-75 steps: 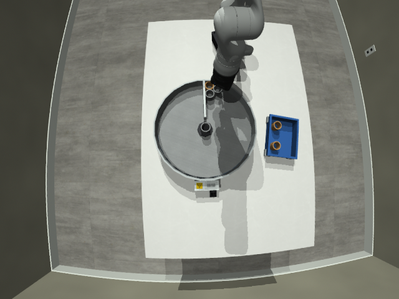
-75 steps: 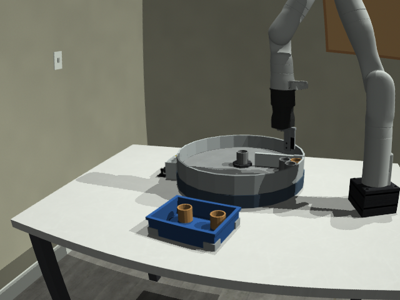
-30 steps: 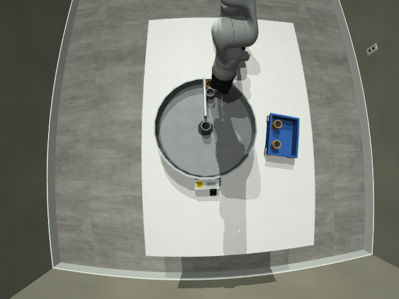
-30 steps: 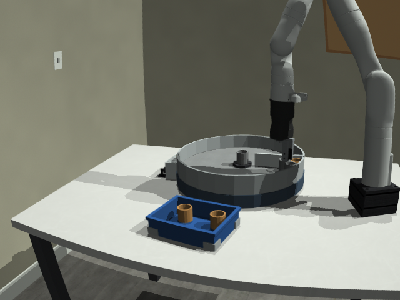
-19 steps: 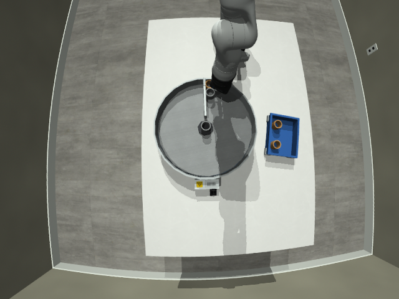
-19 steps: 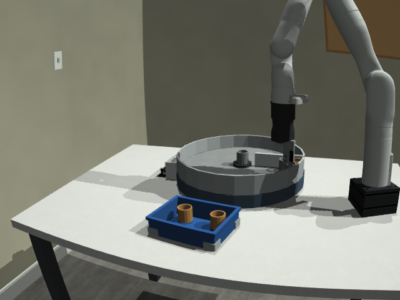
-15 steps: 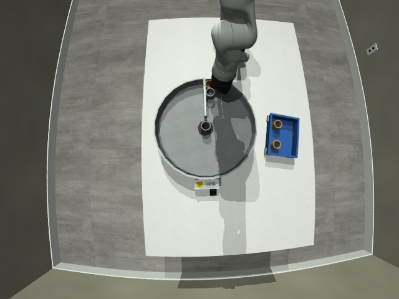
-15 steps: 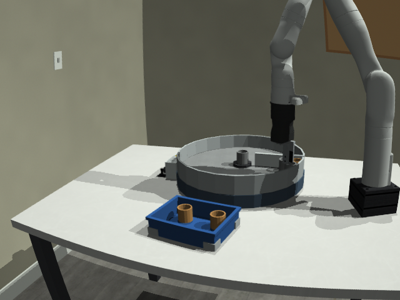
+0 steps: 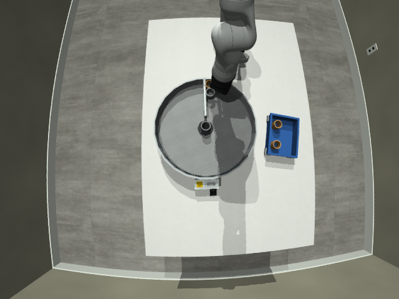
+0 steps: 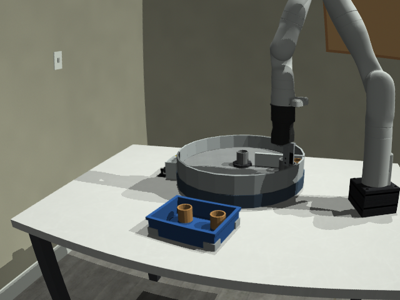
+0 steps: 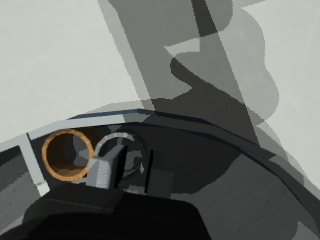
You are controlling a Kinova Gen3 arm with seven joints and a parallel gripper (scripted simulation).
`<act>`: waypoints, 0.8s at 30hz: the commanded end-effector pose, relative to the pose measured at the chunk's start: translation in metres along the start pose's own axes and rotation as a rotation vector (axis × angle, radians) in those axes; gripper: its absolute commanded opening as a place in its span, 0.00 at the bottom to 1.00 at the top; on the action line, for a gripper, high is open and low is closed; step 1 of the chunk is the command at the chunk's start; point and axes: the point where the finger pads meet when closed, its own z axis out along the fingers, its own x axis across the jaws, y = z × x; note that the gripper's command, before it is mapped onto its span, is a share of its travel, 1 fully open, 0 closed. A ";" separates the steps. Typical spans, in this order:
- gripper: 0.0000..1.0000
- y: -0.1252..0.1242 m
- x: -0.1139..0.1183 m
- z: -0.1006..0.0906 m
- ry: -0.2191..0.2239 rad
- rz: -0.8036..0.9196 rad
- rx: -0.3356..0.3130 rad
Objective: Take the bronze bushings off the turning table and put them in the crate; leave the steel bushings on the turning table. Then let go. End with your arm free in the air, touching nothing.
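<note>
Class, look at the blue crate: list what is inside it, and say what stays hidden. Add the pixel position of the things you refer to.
Inside the blue crate [image 9: 295,136] [image 10: 180,235] stand two bronze bushings [image 9: 277,124] [image 9: 275,144] [image 10: 185,214] [image 10: 217,220], apart. The floor directly beneath them is covered.

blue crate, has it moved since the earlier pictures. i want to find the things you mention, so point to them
No, the blue crate [image 9: 293,136] [image 10: 180,235] sits in the same place beside the turning table [image 9: 156,138] [image 10: 239,185].
</note>
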 end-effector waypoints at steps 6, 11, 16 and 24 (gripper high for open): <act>0.45 0.000 0.000 0.006 0.000 0.000 0.000; 0.45 0.000 0.000 0.006 0.000 0.000 0.000; 0.45 0.000 0.000 0.006 0.000 0.000 0.000; 0.45 0.000 0.000 0.013 0.000 0.000 0.000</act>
